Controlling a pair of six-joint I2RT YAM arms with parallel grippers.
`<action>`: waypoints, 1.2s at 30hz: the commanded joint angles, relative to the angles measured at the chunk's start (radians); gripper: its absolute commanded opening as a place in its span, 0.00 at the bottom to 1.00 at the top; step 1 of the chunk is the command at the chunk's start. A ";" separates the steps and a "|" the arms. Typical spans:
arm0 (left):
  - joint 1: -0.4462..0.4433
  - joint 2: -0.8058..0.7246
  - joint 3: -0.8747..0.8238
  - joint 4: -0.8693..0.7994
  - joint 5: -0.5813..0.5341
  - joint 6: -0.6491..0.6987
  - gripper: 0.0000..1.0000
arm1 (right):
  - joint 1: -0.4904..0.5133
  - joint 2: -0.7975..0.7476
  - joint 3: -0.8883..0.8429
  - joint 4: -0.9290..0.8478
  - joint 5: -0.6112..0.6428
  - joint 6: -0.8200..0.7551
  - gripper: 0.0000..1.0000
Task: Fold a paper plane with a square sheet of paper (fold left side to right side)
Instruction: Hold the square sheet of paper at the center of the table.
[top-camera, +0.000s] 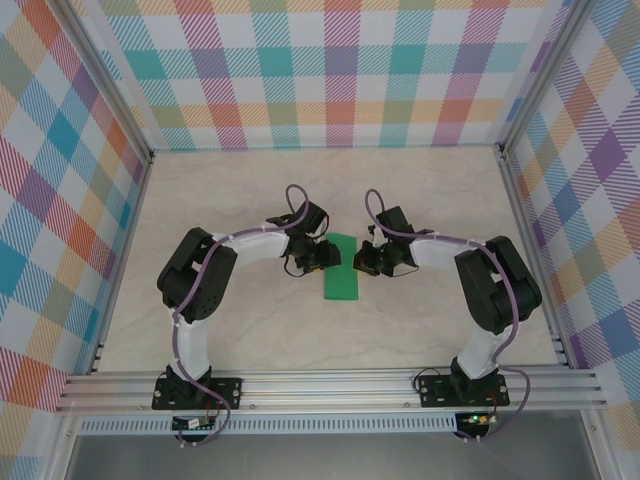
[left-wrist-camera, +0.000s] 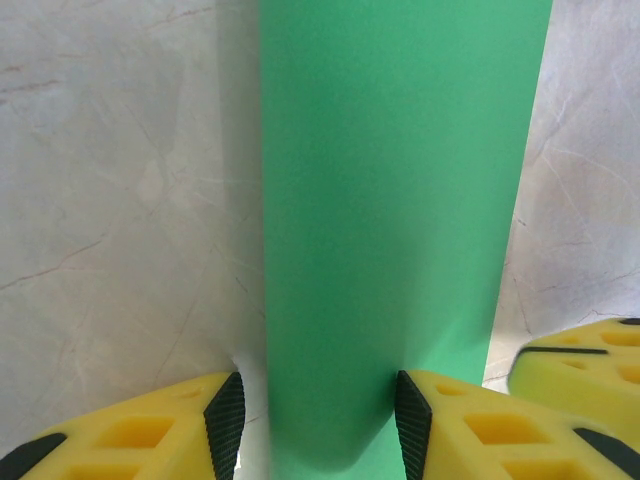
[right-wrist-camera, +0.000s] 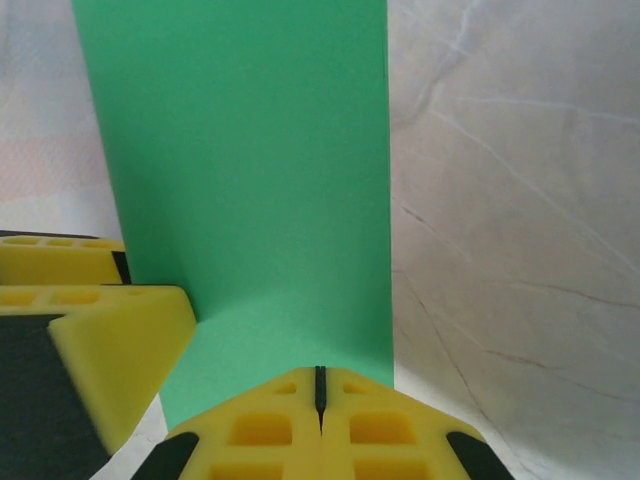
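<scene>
The square sheet of paper (top-camera: 341, 268) lies on the table as a narrow bright-green strip between the two grippers. My left gripper (top-camera: 322, 258) is low over its left side. In the left wrist view this gripper (left-wrist-camera: 315, 400) is open and the green paper (left-wrist-camera: 390, 200) runs up between its black pads; the left pad (left-wrist-camera: 225, 420) is just off the paper's edge. My right gripper (top-camera: 368, 262) is at the strip's right side. In the right wrist view it (right-wrist-camera: 321, 375) is shut, tips together over the paper's (right-wrist-camera: 250, 180) near end. Whether paper is pinched cannot be told.
The pale marbled tabletop (top-camera: 240, 190) is walled on three sides by plaid panels (top-camera: 330, 70). An aluminium rail (top-camera: 330, 385) carries both arm bases at the near edge. The right gripper's yellow finger (left-wrist-camera: 580, 355) shows beside the left one; the left fingers (right-wrist-camera: 100, 320) show in the right wrist view.
</scene>
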 joint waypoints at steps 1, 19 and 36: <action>-0.033 0.039 -0.001 -0.013 0.010 0.017 0.47 | 0.008 0.033 0.003 0.030 -0.030 0.014 0.01; -0.028 -0.127 0.055 -0.136 -0.076 0.075 0.58 | 0.011 0.103 -0.012 -0.137 0.094 -0.033 0.00; -0.033 -0.114 0.000 0.118 0.177 0.014 0.31 | 0.020 0.105 0.012 -0.174 0.117 -0.049 0.00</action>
